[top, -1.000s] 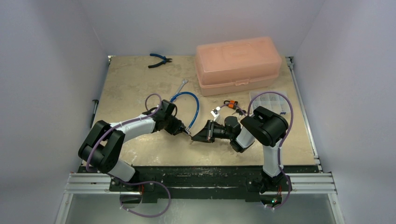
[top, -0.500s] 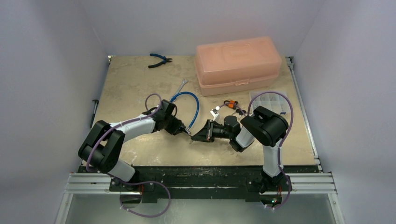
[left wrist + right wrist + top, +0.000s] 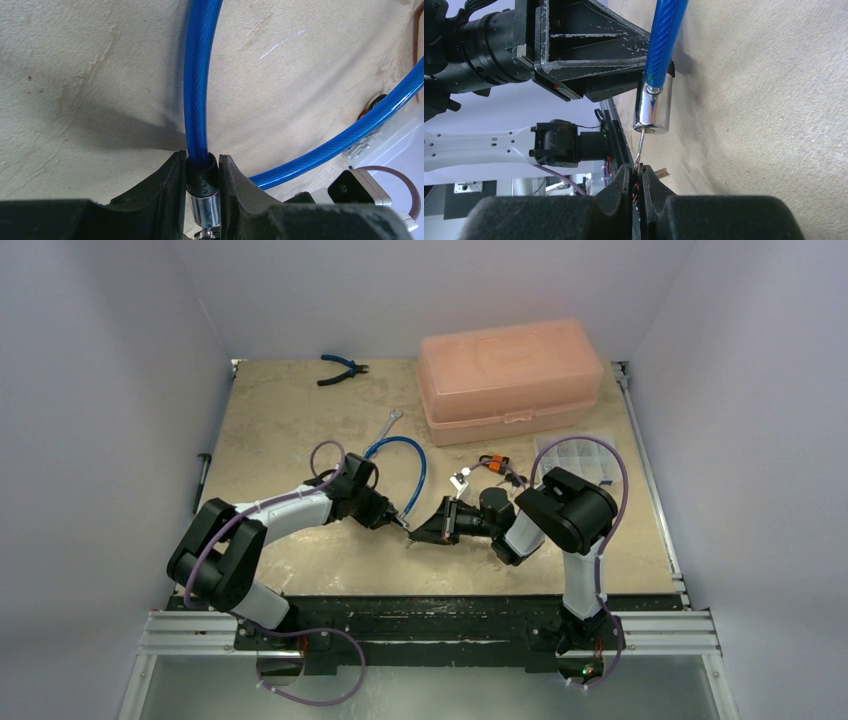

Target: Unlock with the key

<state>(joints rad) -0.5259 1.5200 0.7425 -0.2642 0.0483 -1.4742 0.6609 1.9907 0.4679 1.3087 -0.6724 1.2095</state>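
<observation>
Progress: key (image 3: pixel 640 145) entered in lock (image 3: pixel 651 111), turn not yet made.
The lock sits a little toward 7 o'clock of the middle of the table (image 3: pixel 300 410). The left gripper (image 3: pixel 202 169), reaching in from 9 o'clock, is clamped on the black collar of the blue cable (image 3: pixel 200 75) just above the lock. The right gripper (image 3: pixel 638 175), in from 3 o'clock, has its jaws pinched on the key, whose blade tip meets the lock's end face. Done, as I judge it: lock steadied, key lined up and started in, how deep I cannot tell. Left to do: the turn, then drawing the cable end free.
</observation>
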